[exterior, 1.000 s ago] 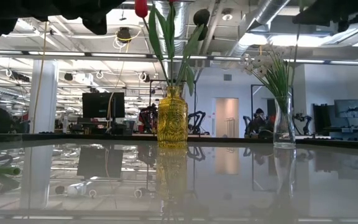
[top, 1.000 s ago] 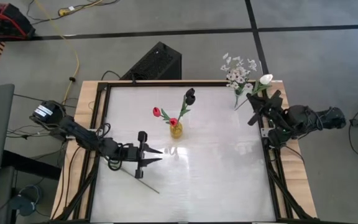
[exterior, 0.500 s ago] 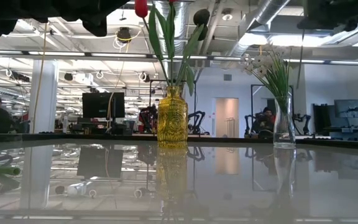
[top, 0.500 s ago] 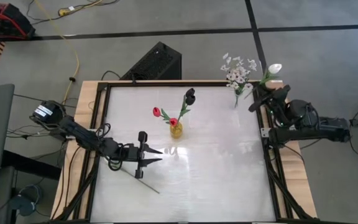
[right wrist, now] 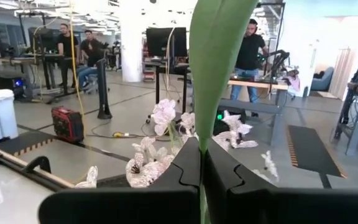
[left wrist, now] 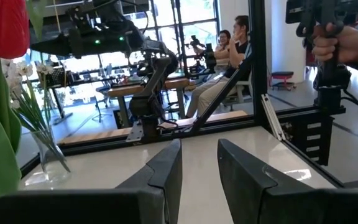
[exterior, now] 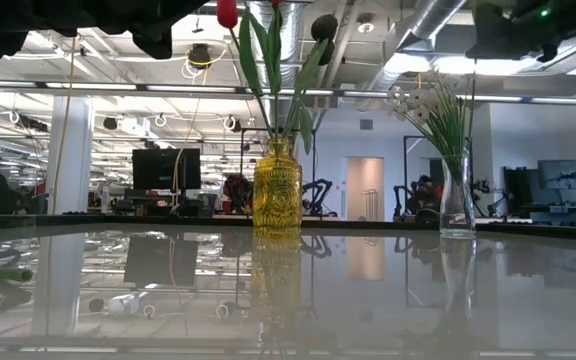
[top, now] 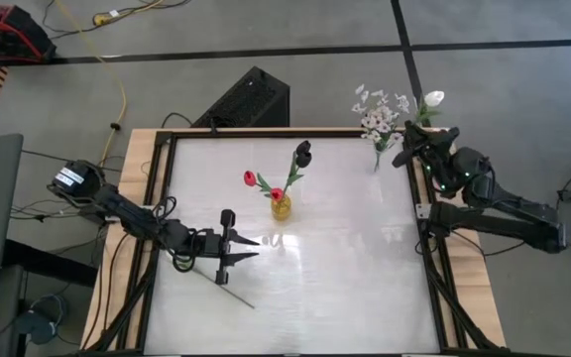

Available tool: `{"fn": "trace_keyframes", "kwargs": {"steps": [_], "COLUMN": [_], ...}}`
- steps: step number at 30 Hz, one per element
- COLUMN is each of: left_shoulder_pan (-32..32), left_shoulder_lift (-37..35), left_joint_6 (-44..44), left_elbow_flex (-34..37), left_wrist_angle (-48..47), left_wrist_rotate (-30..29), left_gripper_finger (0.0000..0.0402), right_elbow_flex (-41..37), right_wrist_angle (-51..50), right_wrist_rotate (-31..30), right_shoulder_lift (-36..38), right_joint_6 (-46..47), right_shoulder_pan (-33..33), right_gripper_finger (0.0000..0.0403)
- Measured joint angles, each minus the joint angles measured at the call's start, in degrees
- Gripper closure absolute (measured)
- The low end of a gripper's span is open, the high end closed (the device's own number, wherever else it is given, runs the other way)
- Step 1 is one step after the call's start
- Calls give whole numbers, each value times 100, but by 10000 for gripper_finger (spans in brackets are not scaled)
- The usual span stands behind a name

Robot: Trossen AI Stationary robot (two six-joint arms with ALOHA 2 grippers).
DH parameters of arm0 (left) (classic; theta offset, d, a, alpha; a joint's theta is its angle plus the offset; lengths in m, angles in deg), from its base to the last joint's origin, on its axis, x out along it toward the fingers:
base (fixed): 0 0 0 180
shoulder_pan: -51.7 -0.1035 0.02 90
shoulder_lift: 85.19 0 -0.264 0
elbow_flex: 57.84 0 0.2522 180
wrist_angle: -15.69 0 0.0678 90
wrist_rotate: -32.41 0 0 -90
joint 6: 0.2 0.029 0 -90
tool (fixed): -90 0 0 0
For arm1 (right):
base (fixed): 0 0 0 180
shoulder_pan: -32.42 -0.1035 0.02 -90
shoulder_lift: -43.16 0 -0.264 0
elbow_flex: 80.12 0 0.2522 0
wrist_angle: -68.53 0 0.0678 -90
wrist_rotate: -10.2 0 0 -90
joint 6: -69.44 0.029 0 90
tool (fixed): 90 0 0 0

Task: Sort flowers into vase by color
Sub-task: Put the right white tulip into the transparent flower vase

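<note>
Carrying white bud (top: 433, 98) over clear vase (top: 378, 159) at far right corner, right gripper (top: 419, 149) clamped on stem. Left gripper (top: 249, 247) parked, jaws apart, near yellow vase (top: 281, 206) holding red flowers.

Grey floor (top: 266, 40) crossed by dark seams, with a yellow cable (top: 107, 59) and red case (top: 8, 30) at upper left and a black box (top: 246, 99) above the table; beyond, an open workshop with ceiling ducts (exterior: 428, 20), white column (exterior: 71, 150), monitors (exterior: 166, 168) and seated people (left wrist: 229, 50).
</note>
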Motion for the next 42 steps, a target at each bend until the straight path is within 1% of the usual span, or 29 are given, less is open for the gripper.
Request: {"fn": "trace_keyframes", "kwargs": {"steps": [2,6,9,15,25,30,37,40,42], "left_shoulder_pan": [0,0,0,0,0,0,0,0,0], "left_shoulder_lift": [0,0,0,2,2,2,2,2,2], "left_joint_6": [0,7,4,40,46,49,48,17,11], "left_elbow_flex": [0,0,0,-2,-2,-2,-2,-2,-2], "left_wrist_angle": [0,-6,-40,-61,-136,-136,-136,-136,-136], "left_wrist_rotate": [0,0,0,-2,-17,-20,-22,-21,-19], "left_gripper_finger": [310,310,310,310,310,310,310,310,310], "right_elbow_flex": [0,-2,-2,-2,-2,-2,-4,-4,-4], "right_wrist_angle": [29,139,261,437,579,389,110,114,108], "right_wrist_rotate": [167,228,444,599,615,611,613,610,609], "right_shoulder_lift": [-142,-402,-529,-764,-774,-819,-1073,-1179,-1247], "right_joint_6": [92,105,113,117,100,165,372,397,401], "right_shoulder_pan": [179,414,522,630,656,658,656,656,656], "right_gripper_finger": [377,377,377,377,376,376,376,371,360]}}
